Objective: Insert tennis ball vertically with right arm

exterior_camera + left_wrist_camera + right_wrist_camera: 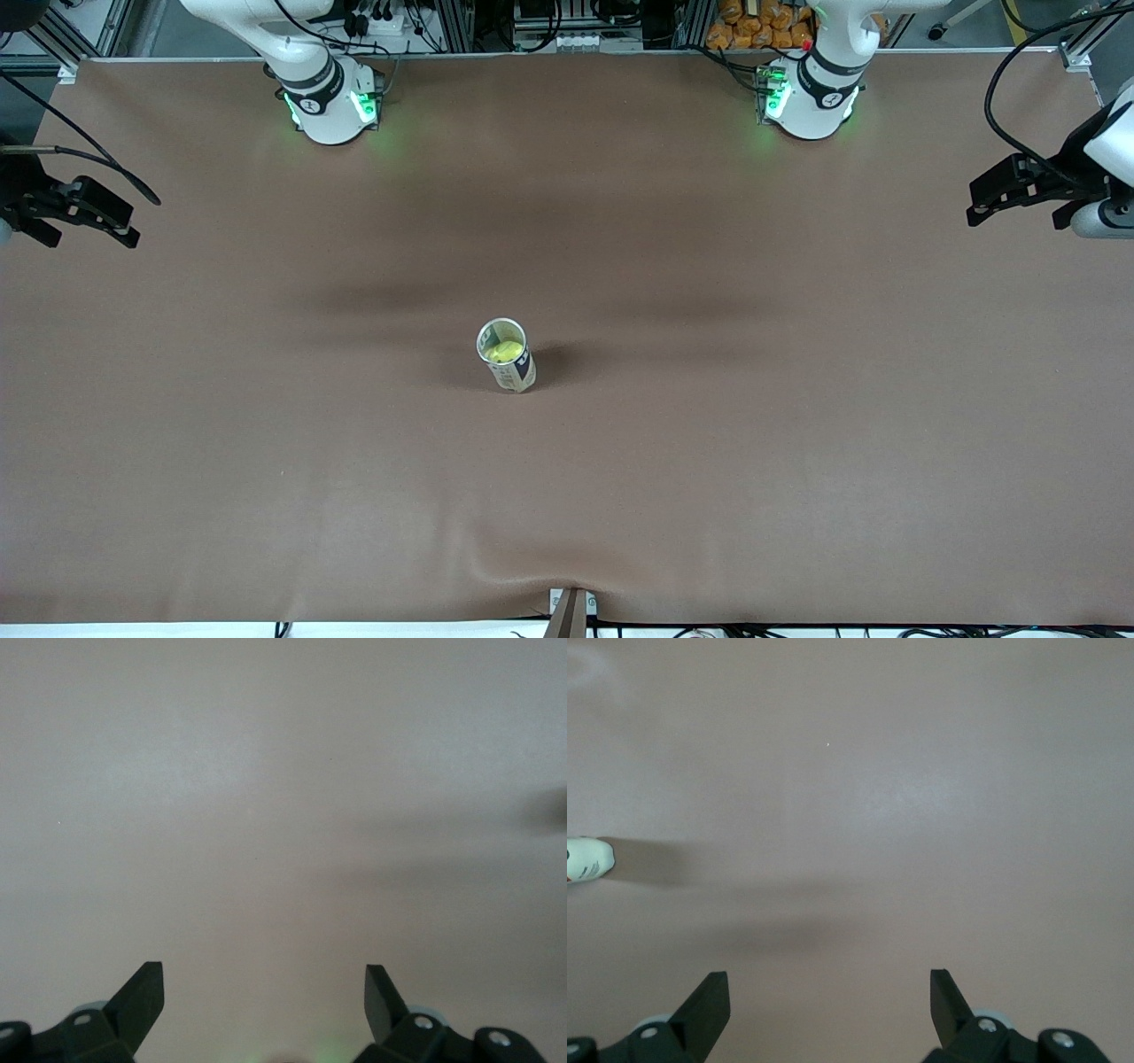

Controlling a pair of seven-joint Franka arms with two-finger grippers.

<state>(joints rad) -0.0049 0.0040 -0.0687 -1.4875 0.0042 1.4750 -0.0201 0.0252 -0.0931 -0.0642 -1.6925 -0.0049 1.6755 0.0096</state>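
Observation:
A yellow tennis ball (503,352) sits inside an upright open can (516,374) in the middle of the table; it stays below the rim. A sliver of the can (585,859) shows at the edge of the right wrist view. My right gripper (128,226) hangs open and empty over the table's edge at the right arm's end, well away from the can. In its wrist view the right gripper (830,992) has only bare table between its fingers. My left gripper (974,206) waits open over the left arm's end; the left gripper (264,988) holds nothing.
The brown table cover (797,425) has a wrinkle at the edge nearest the front camera. A small bracket (571,611) sticks up at that edge. Both arm bases (332,106) (811,97) stand along the edge farthest from the camera.

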